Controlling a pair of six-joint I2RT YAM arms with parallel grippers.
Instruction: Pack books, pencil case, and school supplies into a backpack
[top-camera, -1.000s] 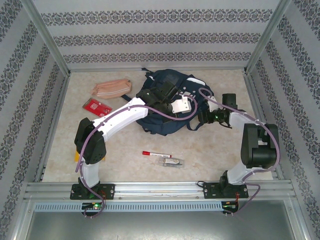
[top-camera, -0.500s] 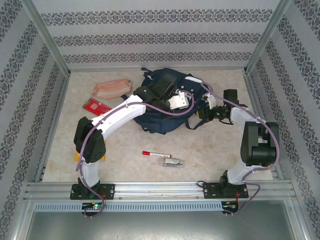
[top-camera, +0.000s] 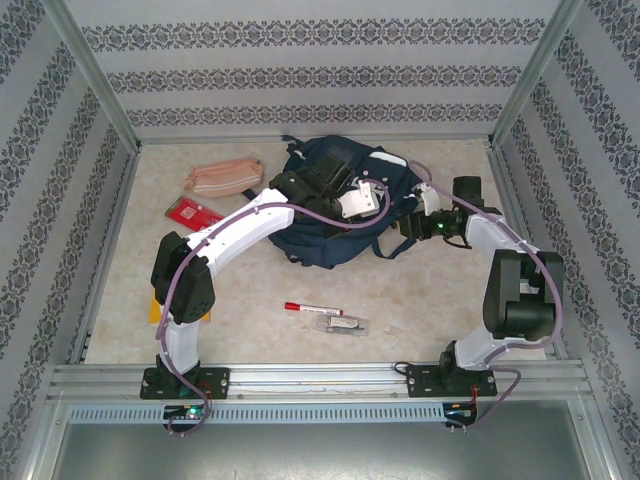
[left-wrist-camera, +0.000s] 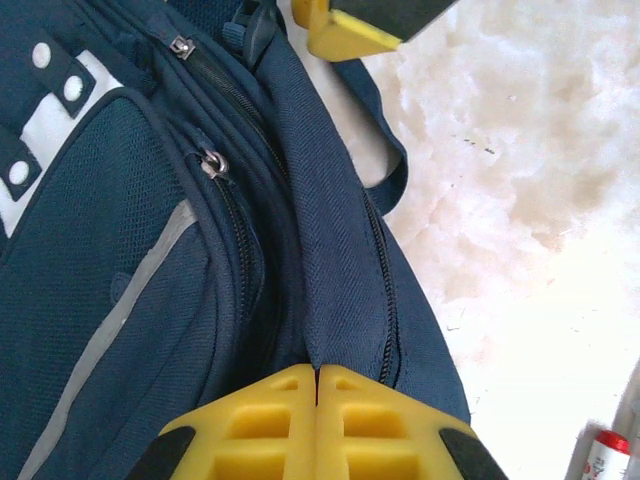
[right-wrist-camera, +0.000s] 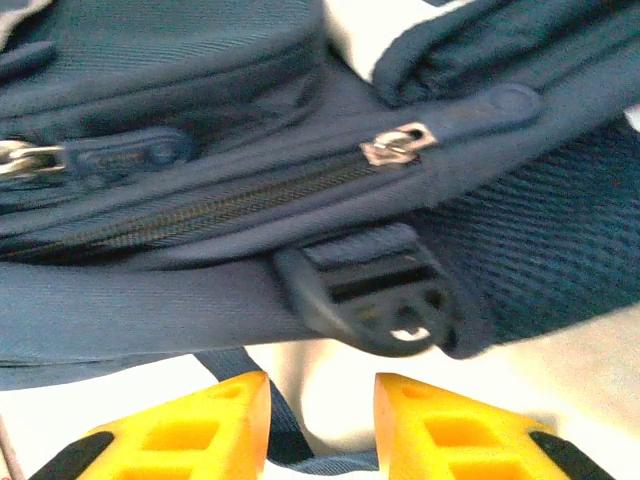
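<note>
At the back of the table (top-camera: 240, 330): the navy backpack (top-camera: 330, 215) lies flat, roughly in the middle, with both arms reaching over to it.
Left gripper (left-wrist-camera: 317, 380): fingers pressed tight together, pinching a raised fold of backpack fabric right beside a long zip line.
Right gripper (right-wrist-camera: 320, 390): fingers apart, nothing gripped, sitting just off the backpack's right edge; a dark strap runs through the gap and a black buckle (right-wrist-camera: 375, 300) is just past the tips.
Zip pull (right-wrist-camera: 398, 143): silver, sitting on the zip just above that buckle.
Pencil case (top-camera: 222, 177): salmon-pink, on the table left of the backpack, near the back-left corner.
Red packet (top-camera: 192, 212): flat on the table just in front of the pencil case.
Marker pen (top-camera: 300, 308): out in front of the backpack, well apart from it.
Clear-wrapped item (top-camera: 345, 323): just beside the marker, on its right.
Book (top-camera: 153, 315): just a yellow-orange sliver poking out by the left arm's shoulder, rest is hidden.
</note>
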